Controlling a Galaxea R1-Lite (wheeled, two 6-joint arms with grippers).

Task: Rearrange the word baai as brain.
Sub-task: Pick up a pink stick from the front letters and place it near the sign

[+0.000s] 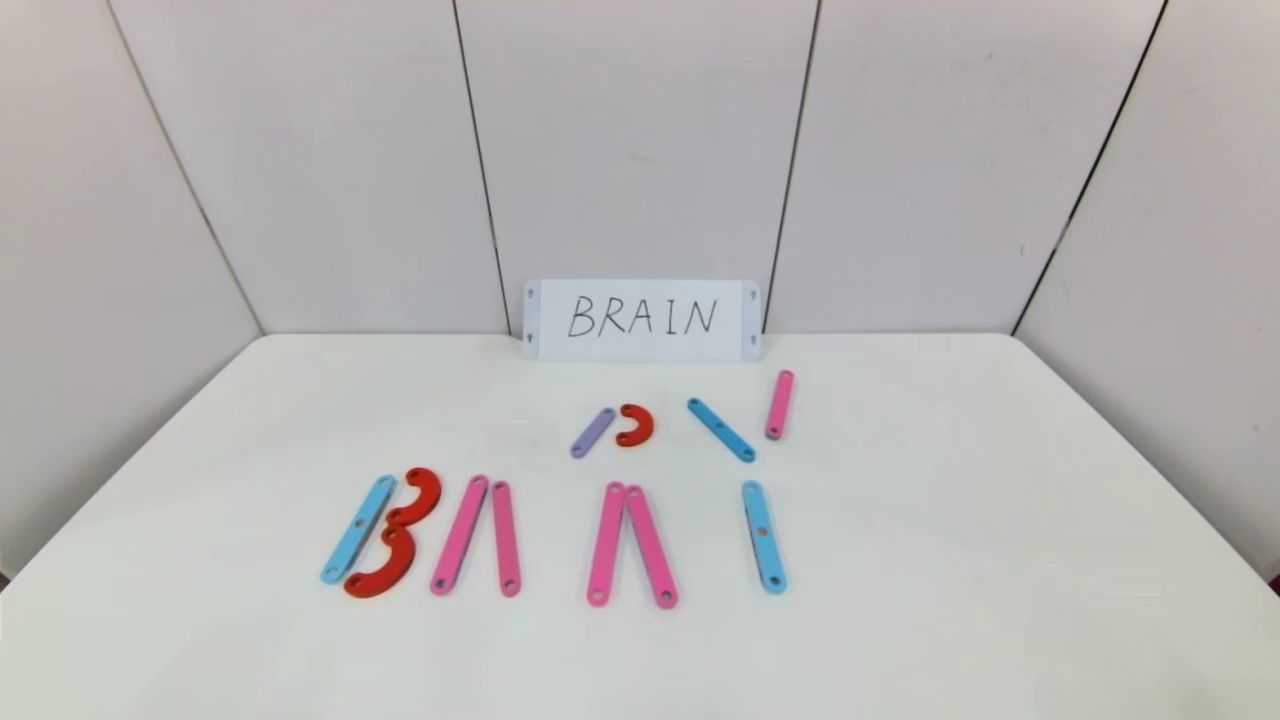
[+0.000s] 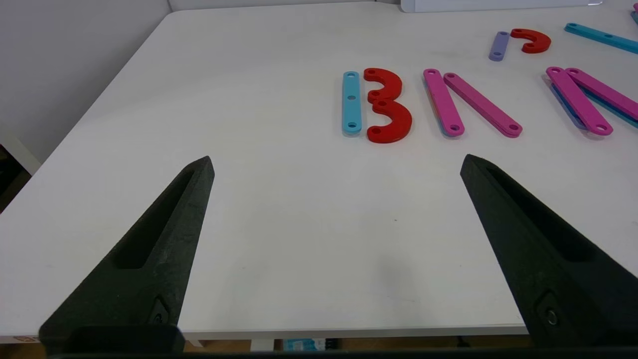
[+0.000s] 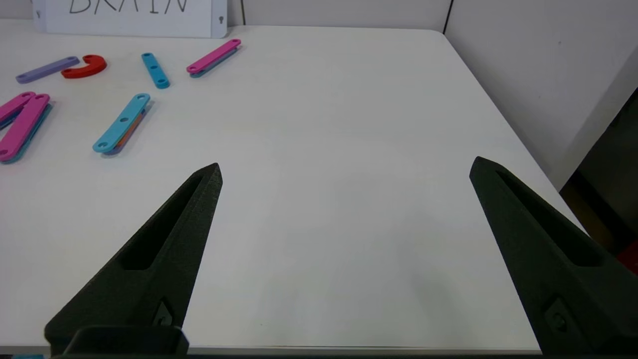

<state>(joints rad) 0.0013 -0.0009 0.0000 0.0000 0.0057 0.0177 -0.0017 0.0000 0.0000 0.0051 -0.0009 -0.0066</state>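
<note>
Ahead of my left gripper (image 2: 336, 164), spread wide over the bench (image 2: 249, 209), lies the B's blue bar (image 2: 351, 102); the first A's pink bars (image 2: 443, 102) need remaking into R next; my right gripper (image 3: 344, 172) hangs agape, idle.

White table (image 1: 900, 600) — letter pieces (image 1: 620, 500), propped card (image 1: 641, 320).

Head camera looked down from the near edge of the counter (image 1: 900, 600) toward the far wall, wrist cameras sat low at near corners, all shared the centre.
</note>
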